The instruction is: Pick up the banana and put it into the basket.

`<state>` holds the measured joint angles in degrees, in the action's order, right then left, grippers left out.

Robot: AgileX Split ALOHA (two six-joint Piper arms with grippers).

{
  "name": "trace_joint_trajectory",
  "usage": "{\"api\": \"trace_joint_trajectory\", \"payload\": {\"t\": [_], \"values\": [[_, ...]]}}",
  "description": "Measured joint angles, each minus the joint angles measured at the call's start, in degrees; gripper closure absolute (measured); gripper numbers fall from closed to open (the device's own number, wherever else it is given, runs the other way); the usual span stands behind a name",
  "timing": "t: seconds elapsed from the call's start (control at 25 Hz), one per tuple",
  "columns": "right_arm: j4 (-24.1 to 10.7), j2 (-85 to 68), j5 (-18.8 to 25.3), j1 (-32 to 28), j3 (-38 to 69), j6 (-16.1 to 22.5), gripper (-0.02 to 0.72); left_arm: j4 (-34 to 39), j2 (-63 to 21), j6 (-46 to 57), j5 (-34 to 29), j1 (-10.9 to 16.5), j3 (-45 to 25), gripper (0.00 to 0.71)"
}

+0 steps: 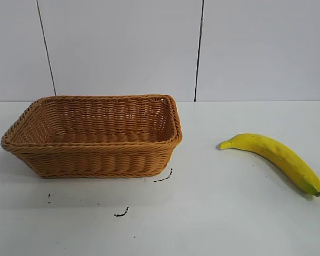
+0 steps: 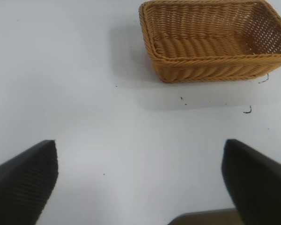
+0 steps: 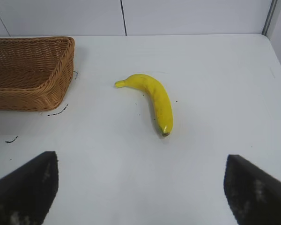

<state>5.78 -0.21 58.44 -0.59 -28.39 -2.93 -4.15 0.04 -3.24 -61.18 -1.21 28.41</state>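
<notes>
The yellow banana (image 1: 277, 157) lies on the white table at the right, stem tip toward the basket, dark end at the near right. It also shows in the right wrist view (image 3: 154, 98). The tan woven basket (image 1: 90, 152) stands empty at the left; it shows in the left wrist view (image 2: 215, 61) and in the right wrist view (image 3: 28, 89). Neither arm shows in the exterior view. My left gripper (image 2: 140, 183) is open and empty above bare table, well short of the basket. My right gripper (image 3: 141, 185) is open and empty, some way short of the banana.
The white table (image 1: 202, 213) has small black marks (image 1: 121, 213) in front of the basket and near its right corner (image 1: 164, 177). A white panelled wall (image 1: 149, 48) stands behind the table. The table's edge (image 3: 277, 56) runs beyond the banana in the right wrist view.
</notes>
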Motion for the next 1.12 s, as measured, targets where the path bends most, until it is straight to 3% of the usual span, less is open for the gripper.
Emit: {"api": "trace_joint_trajectory", "payload": {"t": [0.6,1.12], "values": [[0.0,1.1,0.1,0.0,-0.2,0.0,0.037,0.0,0.0,0.0,0.0,0.0,0.0,0.02],[-0.1,37.1,0.4,0.0,-13.3,-0.5,0.037,0.0,0.0,0.0,0.0,0.0,0.0,0.02]]}}
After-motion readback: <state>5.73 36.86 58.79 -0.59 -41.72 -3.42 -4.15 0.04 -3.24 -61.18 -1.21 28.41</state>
